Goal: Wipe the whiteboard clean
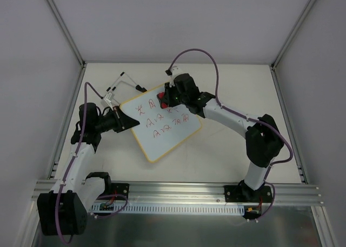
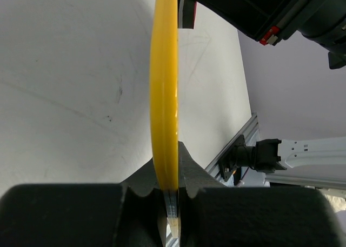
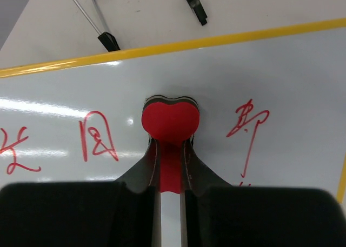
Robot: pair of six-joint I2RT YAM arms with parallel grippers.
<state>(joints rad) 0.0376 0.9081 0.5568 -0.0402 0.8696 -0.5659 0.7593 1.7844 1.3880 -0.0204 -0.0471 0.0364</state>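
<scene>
Red handwriting (image 3: 97,141) runs in rows over the face of the whiteboard (image 1: 162,144), which sits about the middle of the pale desk (image 1: 232,149), turned so that one corner points toward the arm bases. From here I cannot tell whether it lies quite flat or is tipped up a little. The left end effector (image 1: 125,120) comes in from the left side and is clamped tight on the board's thin yellow frame; in its own wrist view the yellow edge runs straight up out of the two dark fingers, pinched between them. The right end effector (image 3: 170,149) reaches over from the far right corner of the board and is closed on a small red eraser (image 3: 169,120), its rounded, bow-like head sticking out past the fingertips and meeting the white surface near the board's far edge. The eraser sits between two red characters, one just to its left and one a little off to its right, both of them unsmudged. More red characters fill the lower rows nearer the arm bases. Beyond the board's far edge, on the desk, lies a thin wire frame with black tips (image 3: 108,40), just clear of the yellow rim.
</scene>
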